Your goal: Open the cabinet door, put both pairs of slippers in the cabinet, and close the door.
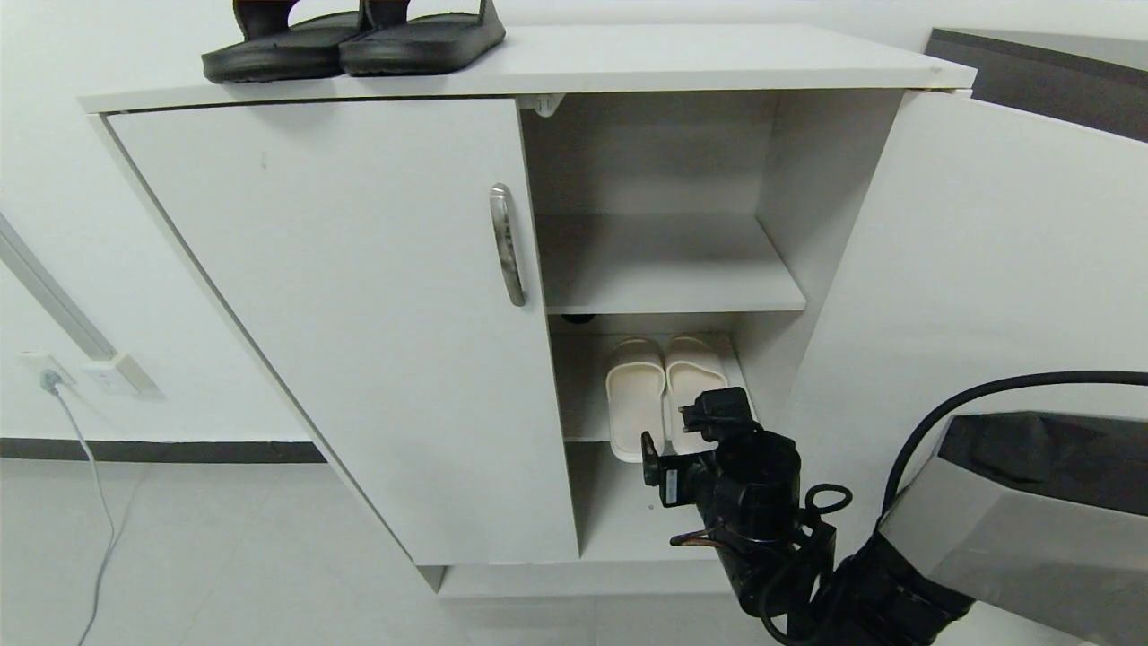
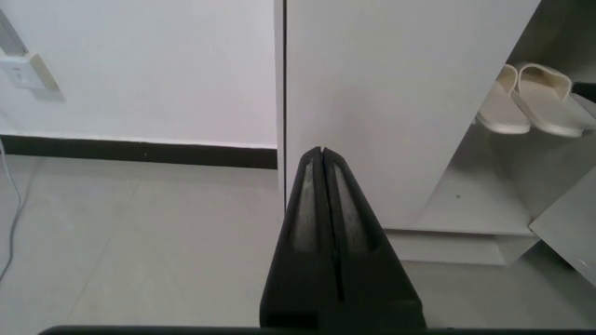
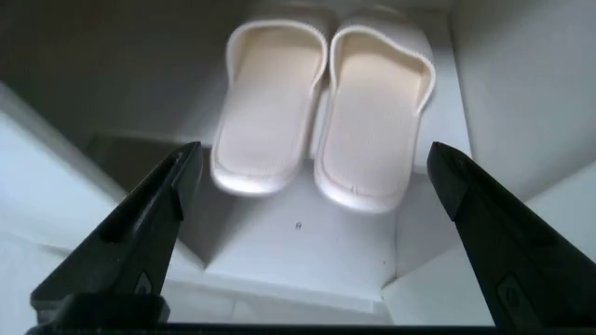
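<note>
A pair of black slippers point(image 1: 350, 45) rests on top of the white cabinet point(image 1: 717, 58), at its left end. The cabinet's right door point(image 1: 969, 269) is swung open and the left door point(image 1: 341, 314) is closed. A pair of white slippers point(image 1: 664, 390) point(image 3: 270, 102) point(image 2: 535, 98) lies side by side on the lower shelf inside. My right gripper point(image 1: 679, 431) point(image 3: 312, 172) is open just in front of that shelf, holding nothing, its fingers spread less wide than the pair. My left gripper point(image 2: 322, 163) is shut on nothing, low before the closed left door.
The closed door carries a metal handle point(image 1: 507, 244). A higher shelf point(image 1: 664, 269) sits above the white slippers and a bottom compartment point(image 1: 628, 520) below them. A wall socket with a cable point(image 1: 54, 377) is at the far left, over the tiled floor point(image 1: 179, 556).
</note>
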Robot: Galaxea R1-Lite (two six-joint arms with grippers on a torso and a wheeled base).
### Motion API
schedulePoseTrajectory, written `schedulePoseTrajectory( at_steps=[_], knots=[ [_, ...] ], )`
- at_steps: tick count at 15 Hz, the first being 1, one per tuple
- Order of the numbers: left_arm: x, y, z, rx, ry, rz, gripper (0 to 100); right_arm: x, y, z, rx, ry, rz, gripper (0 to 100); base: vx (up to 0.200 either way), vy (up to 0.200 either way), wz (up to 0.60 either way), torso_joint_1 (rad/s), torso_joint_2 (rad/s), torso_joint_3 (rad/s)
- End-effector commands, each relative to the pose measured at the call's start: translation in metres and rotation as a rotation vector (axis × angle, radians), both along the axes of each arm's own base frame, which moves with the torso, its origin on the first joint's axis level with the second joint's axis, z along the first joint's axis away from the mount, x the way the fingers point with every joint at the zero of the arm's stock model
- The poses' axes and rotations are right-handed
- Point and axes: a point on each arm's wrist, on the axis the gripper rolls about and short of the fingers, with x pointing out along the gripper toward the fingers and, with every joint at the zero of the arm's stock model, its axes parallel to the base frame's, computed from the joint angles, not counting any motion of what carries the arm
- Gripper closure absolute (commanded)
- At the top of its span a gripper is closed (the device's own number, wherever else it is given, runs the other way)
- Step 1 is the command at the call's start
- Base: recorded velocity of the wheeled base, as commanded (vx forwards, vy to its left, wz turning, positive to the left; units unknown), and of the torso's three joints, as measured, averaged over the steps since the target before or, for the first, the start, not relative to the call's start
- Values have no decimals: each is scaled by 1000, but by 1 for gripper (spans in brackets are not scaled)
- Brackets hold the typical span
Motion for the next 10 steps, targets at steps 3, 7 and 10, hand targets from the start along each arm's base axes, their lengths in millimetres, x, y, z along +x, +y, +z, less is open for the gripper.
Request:
schedulePoseTrajectory(
  at_steps=[3, 7, 10],
  knots=[
    [0, 0, 0, -1, 1, 1, 100, -7, -1, 10, 8, -16, 12, 0, 0, 0, 0, 0, 0, 0],
    [0, 0, 0, -1, 1, -1, 100, -9, 1, 10, 4, -12, 20, 0, -200, 0, 0, 4, 1, 4],
    [0, 0, 0, 1, 0, 2, 100, -10, 1, 10, 5, -13, 20, 0, -133, 0, 0, -2, 0, 3]
  ],
)
